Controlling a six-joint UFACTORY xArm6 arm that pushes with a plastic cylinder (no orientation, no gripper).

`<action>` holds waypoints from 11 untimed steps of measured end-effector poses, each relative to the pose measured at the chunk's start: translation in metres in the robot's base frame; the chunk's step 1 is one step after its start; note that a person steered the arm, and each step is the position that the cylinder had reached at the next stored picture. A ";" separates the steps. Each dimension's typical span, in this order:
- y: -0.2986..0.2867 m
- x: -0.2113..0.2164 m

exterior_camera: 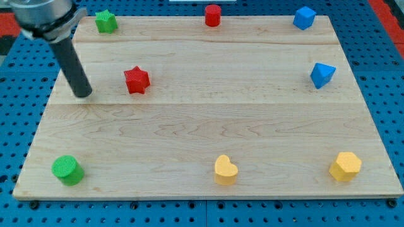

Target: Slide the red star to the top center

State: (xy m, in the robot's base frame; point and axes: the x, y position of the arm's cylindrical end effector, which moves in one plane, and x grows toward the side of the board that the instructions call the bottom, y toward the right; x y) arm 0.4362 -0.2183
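The red star (136, 80) lies on the wooden board (208, 126) in its upper left part. My tip (83, 94) rests on the board to the left of the red star, a short gap apart and slightly lower in the view. A red cylinder (213, 15) stands at the board's top edge near the centre.
A green star (106, 21) sits at the top left and a green cylinder (67, 170) at the bottom left. A blue cube (304, 17) and a blue wedge-like block (322, 75) are at the right. A yellow heart (225, 169) and a yellow hexagon (345, 166) lie along the bottom.
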 end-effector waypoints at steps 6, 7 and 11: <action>0.153 -0.077; 0.170 -0.063; 0.170 -0.143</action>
State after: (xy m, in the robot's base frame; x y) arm 0.2930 -0.0485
